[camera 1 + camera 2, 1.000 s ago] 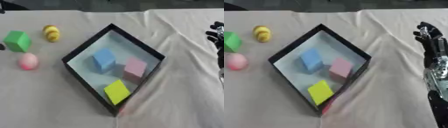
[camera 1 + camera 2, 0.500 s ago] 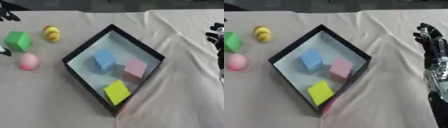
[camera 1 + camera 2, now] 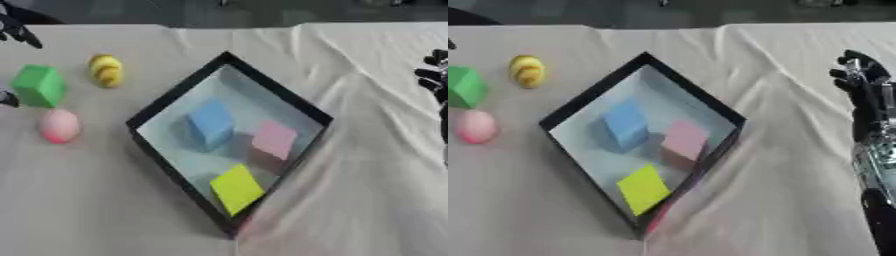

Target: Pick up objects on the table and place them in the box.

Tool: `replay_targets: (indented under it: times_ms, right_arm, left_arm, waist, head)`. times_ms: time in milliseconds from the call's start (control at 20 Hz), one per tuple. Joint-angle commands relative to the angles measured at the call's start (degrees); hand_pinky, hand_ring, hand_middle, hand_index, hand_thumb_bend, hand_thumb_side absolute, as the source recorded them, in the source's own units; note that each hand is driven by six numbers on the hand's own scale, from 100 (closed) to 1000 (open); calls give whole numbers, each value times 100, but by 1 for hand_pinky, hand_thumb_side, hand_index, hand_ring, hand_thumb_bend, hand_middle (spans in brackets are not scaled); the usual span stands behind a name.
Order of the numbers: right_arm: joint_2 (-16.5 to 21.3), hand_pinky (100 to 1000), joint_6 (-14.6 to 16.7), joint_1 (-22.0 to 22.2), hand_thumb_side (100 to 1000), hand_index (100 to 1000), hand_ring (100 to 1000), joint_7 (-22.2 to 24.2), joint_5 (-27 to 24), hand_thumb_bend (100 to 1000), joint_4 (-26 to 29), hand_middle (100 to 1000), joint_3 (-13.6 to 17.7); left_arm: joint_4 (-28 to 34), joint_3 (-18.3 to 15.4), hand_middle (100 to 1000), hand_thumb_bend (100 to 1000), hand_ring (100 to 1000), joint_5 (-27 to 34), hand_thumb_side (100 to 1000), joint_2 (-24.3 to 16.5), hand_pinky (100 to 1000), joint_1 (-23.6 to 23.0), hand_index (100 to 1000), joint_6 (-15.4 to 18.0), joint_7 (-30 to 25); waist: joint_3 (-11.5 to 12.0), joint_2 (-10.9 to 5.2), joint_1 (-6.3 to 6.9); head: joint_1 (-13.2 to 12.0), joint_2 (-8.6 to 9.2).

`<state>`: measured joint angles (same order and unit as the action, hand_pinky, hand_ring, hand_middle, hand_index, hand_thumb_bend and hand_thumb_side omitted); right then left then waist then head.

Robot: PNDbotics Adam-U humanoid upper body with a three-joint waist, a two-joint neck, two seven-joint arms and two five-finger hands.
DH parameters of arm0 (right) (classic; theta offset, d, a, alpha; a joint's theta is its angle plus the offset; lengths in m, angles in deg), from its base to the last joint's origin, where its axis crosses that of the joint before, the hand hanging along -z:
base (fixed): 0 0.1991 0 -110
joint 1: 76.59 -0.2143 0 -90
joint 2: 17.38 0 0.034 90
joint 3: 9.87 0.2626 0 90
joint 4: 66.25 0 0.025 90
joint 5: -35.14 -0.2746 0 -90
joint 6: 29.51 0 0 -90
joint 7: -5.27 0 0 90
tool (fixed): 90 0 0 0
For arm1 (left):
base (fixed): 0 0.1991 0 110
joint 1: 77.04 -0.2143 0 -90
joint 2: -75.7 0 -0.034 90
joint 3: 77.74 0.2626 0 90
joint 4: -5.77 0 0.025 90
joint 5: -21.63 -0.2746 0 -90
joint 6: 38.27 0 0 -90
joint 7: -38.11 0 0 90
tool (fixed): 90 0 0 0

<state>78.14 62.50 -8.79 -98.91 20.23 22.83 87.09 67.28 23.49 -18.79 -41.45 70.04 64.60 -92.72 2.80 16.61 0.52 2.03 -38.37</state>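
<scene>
Left hand (image 3: pixel 12 30): only dark fingertips show at the upper left edge of the left eye view, with another dark bit at the left edge beside the green block; whether it is open or curled cannot be told. It holds nothing that can be seen.

Right hand (image 3: pixel 866 85): black, with silver parts down the forearm, at the right edge, fingers slightly bent and pointing left, empty, well apart from the box.

Green block (image 3: pixel 38 85): a cube with matte faces, on the cloth at far left, nearest the left fingertips.

Yellow toy (image 3: pixel 106 70): rounded, banded in darker stripes, just right of the green block.

Pink ball (image 3: pixel 59 125): egg-shaped, smooth, below the green block.

Box (image 3: pixel 175 93): shallow, black-walled, pale floor, set as a diamond. Inside: blue block (image 3: pixel 210 123), pink block (image 3: pixel 274 140), yellow block (image 3: pixel 234 188), each apart from the others.

Cloth (image 3: pixel 367 165): beige, creased, covering the table.

Step in hand: likely a reach by the left hand toward the three loose pieces. The next move calls for closing round the green block and carrying it over the near wall.
</scene>
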Motion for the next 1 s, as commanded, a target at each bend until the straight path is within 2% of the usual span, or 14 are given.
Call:
replay_targets:
  times_ms: [50,450,1000]
  right_arm:
    - [207,846,-20,-85,630,797,752,-28,11,100,169,752,3]
    - [240,843,-42,-152,625,793,746,-62,-31,100,223,747,-21]
    - [215,845,-62,-199,663,792,746,-31,-84,100,256,744,-44]
  left_arm:
    - [-81,-245,797,673,887,-356,100,-72,901,177,816,112,48]
    - [-422,-405,807,690,892,-751,100,91,909,230,820,238,1]
    - [-800,-588,830,711,919,-1311,100,230,922,240,838,138,163]
  waist:
    - [-26,1,-16]
    - [-147,64,-12]
    - [-244,170,-11]
  head:
    - [-41,105]
    - [-119,178]
    - [-192,191]
